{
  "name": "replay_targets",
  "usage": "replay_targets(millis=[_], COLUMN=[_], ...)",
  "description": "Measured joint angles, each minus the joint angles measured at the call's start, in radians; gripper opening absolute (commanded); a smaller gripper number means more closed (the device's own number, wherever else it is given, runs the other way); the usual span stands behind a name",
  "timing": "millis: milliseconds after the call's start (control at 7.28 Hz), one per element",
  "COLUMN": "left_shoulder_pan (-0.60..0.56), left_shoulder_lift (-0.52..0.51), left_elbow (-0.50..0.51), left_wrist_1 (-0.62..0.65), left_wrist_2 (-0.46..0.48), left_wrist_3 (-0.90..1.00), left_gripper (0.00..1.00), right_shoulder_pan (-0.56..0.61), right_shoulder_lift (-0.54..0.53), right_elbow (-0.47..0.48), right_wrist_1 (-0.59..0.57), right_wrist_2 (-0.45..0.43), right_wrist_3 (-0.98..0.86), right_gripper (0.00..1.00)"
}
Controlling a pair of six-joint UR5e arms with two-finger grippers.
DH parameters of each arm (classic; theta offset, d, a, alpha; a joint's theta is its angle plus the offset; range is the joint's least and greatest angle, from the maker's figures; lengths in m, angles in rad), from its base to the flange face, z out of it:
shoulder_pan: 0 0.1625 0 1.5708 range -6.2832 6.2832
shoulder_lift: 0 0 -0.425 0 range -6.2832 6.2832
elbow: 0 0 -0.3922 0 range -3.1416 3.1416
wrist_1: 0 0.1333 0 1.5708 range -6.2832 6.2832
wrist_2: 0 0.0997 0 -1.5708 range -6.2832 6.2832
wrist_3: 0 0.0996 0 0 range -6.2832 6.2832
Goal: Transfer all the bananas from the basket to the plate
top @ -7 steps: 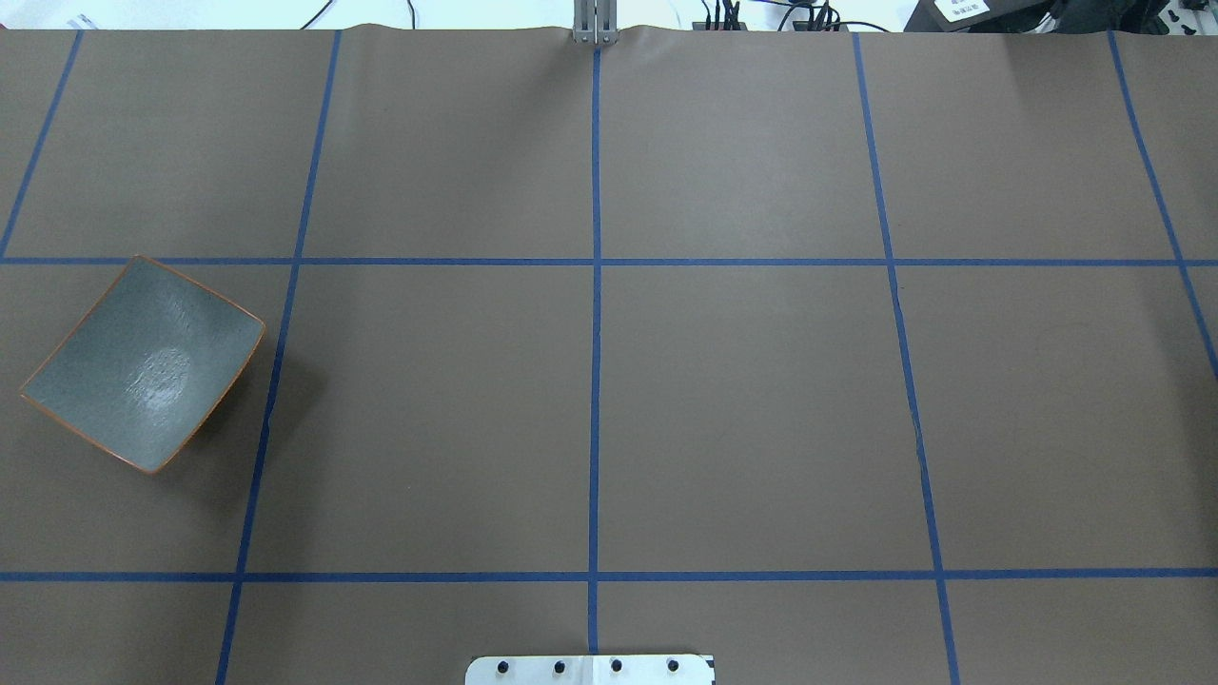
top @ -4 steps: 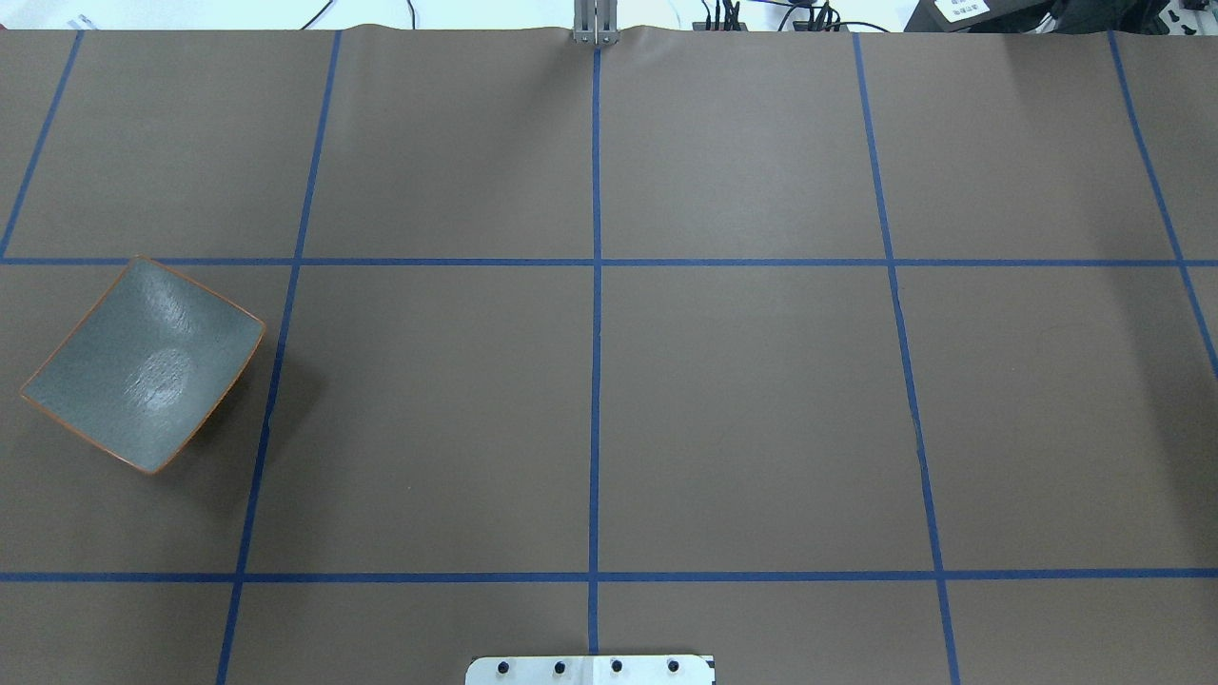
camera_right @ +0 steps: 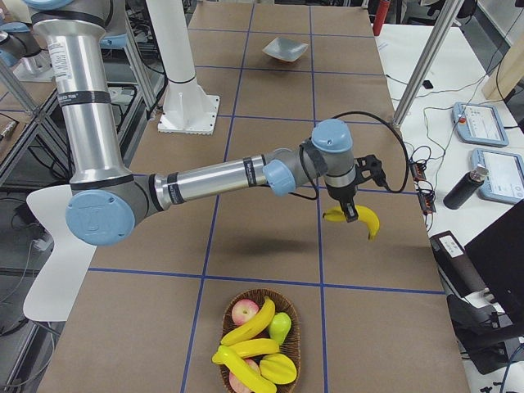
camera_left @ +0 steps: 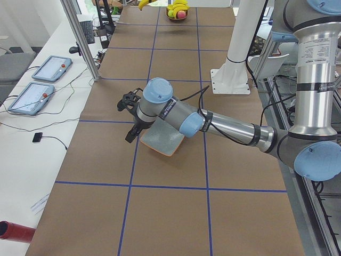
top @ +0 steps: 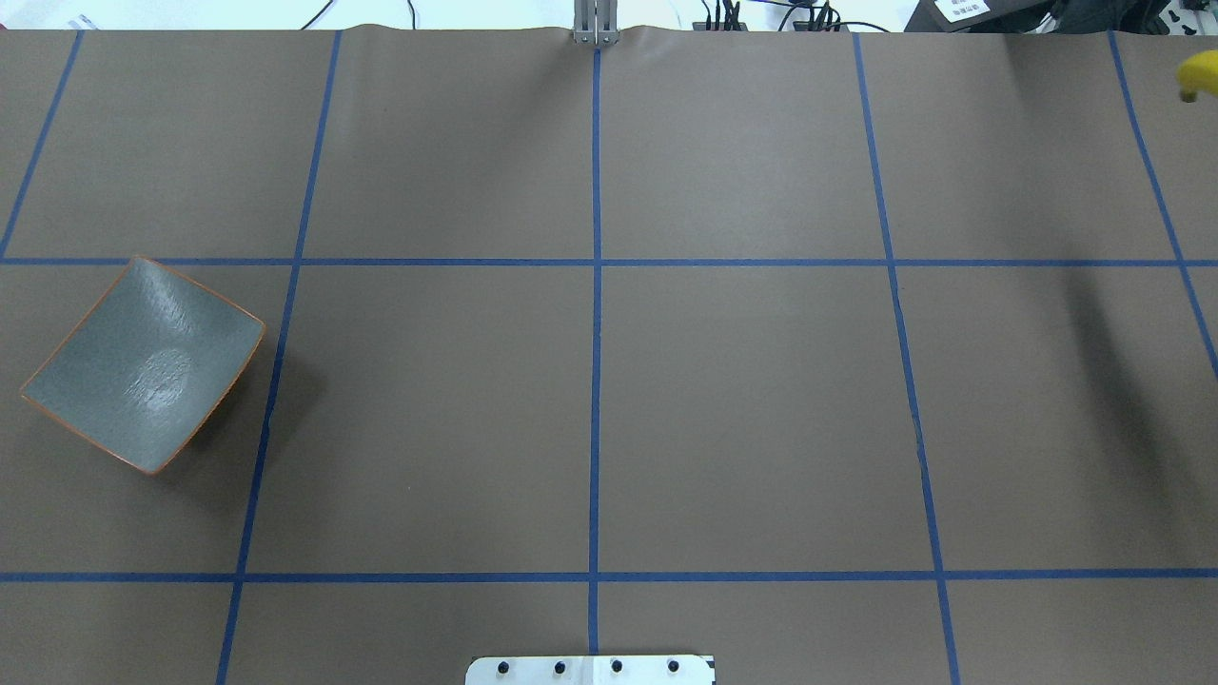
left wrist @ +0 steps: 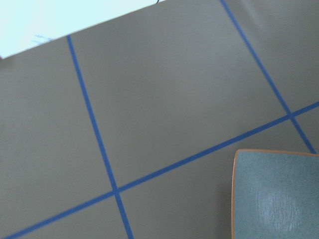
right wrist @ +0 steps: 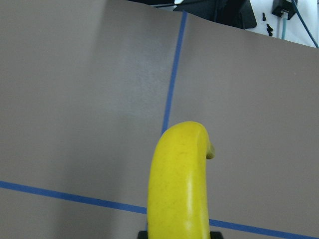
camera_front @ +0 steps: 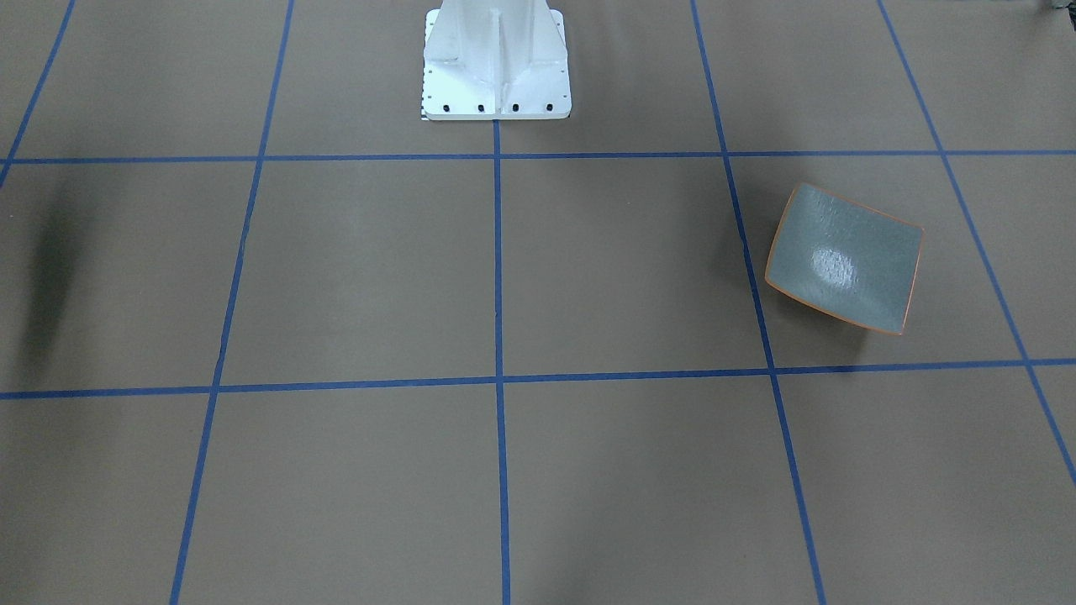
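A: The right claw (camera_right: 350,213) is clamping a banana (right wrist: 179,184) and holding it clear of the table, well apart from the plate (top: 143,366).

B: And the left claw (camera_left: 130,136)?

A: It is hanging high above the table, off to the plate's side. Its jaws are apart.

B: So which step is running?

A: I am judging it as the carry of the first banana. The plate is lying bare, and more bananas (camera_right: 250,325) are waiting in the basket (camera_right: 255,292), farther from the plate than the held one.

B: What is the next move asking for?

A: Probably a long sweep toward the plate, or a hand-over to the left claw. Then a low release, so the curved banana is not rolling off the shallow plate.
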Motion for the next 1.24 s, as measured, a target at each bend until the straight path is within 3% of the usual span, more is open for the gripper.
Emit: replay_targets(millis=[412, 824, 1236], left_shoulder_pan=[0.17, 0.347, 0.451], left_shoulder_lift=[-0.086, -0.293, -0.422], left_elbow=[0.004, 0.009, 0.024], left_wrist_1=[-0.179, -0.2, -0.194], left_wrist_2=[-0.001, 0.029, 0.065], left_wrist_3=[-0.4, -0.966, -1.456], left_gripper=[1.0, 1.0, 1.0], right_shoulder_pan=[-0.155, -0.273, -0.43], right_shoulder_lift=[0.118, 0.148, 0.15], right_elbow=[0.054, 0.145, 0.219], right_wrist_1=[0.002, 0.088, 0.231], right_wrist_2=[-0.004, -0.031, -0.155], right_wrist_3=[0.14, 0.297, 0.332], right_gripper=[0.0, 0.0, 0.0])
